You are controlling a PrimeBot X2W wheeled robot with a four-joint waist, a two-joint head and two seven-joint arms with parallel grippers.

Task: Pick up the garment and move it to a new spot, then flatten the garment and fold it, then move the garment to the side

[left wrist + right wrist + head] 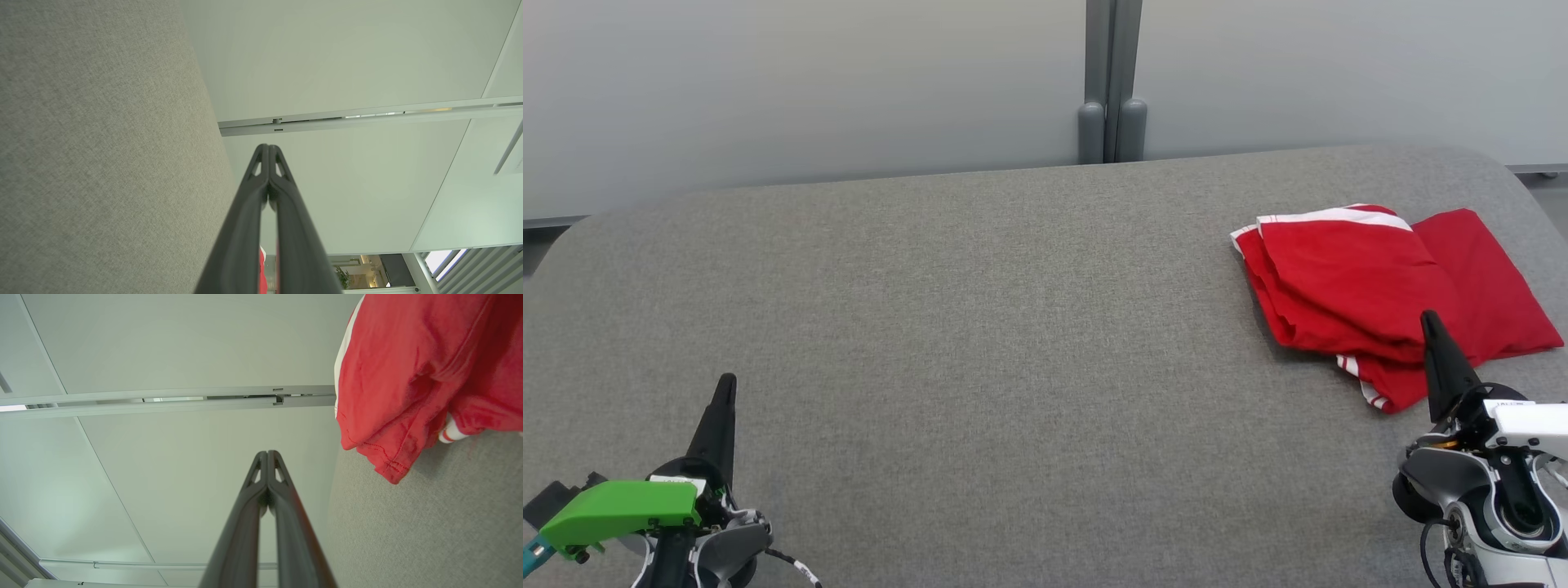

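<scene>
The garment (1388, 294) is red with white stripes and lies folded in a loose stack at the right side of the grey fabric table (980, 327). My right gripper (1427, 318) is shut and empty, its tip showing over the garment's near edge in the head view. In the right wrist view the shut fingers (267, 455) point past the garment (408, 375), which lies off to the upper right, apart from them. My left gripper (727, 382) is shut and empty at the table's near left, far from the garment. Its fingers (268, 149) meet at the tips in the left wrist view.
Pale wall panels (809, 82) with a grey post (1112, 90) stand behind the table's far edge. The table's rounded right corner (1515, 175) lies just beyond the garment. Wide bare fabric stretches across the table's middle and left.
</scene>
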